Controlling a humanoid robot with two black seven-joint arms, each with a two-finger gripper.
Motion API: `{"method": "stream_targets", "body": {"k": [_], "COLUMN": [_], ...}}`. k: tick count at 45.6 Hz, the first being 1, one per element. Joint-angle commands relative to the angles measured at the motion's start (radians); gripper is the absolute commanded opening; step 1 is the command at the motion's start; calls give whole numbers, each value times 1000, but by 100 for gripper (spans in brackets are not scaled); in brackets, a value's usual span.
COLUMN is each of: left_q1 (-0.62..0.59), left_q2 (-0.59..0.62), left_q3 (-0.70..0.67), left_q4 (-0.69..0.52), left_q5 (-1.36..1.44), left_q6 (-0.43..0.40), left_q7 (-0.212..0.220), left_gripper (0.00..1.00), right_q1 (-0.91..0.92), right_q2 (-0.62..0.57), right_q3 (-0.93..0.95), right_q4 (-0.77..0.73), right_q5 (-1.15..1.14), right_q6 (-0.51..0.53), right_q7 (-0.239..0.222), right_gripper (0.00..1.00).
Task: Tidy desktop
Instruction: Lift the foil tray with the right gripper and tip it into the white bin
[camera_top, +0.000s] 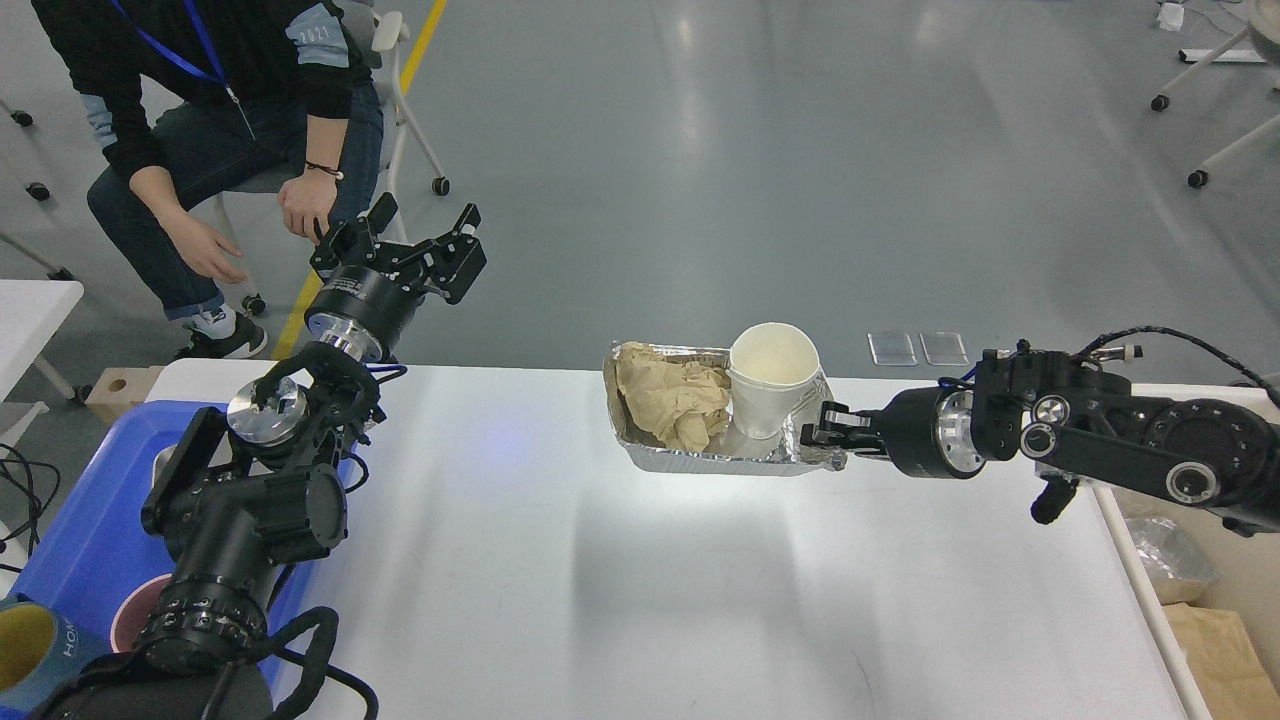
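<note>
So the white bench (620, 600) fills most of the lower view, running from the blue tray (85, 545) at the left edge to the cream bin (1135, 560) on the right. Near the far edge, a bit right of middle, there's a foil tray (720, 462) with a crumpled brown paper wad (672, 403) in its left half and a white paper cup (768, 388) tilted in its right half, mouth facing up toward the camera.

The right hand (828, 436) comes in low from the right and its fingers are pinched together on the foil tray's right rim, so it's got hold of the tray.

The left hand (400, 250) is up in the air beyond the bench's far left corner, fingers spread apart, nothing in it.

In the blue tray, bottom left, there's a yellow cup (28, 645) and a pinkish cup (135, 622), partly hidden by the left arm. A person in dark clothes (200, 110) sits on a chair behind the bench at top left. The cream bin has some brown paper (1215, 650) and clear plastic in it.
</note>
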Motion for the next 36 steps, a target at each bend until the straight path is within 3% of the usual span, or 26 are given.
{"method": "stream_targets", "body": {"k": [1, 36], "left_q1": [7, 21], "left_q2": [-9, -6], "left_q3": [5, 20], "left_q4": [14, 32], "left_q5": [-32, -18], "left_q6": [-3, -23], "left_q7": [0, 0], "left_gripper": [97, 97], "right_q1": [0, -10], "right_q2": [-6, -152], "right_q3": [8, 74], "right_q4": [2, 6], "right_q5": [9, 26], "right_q6": [-3, -10], "right_q7": [0, 0], "right_gripper": [0, 0]}}
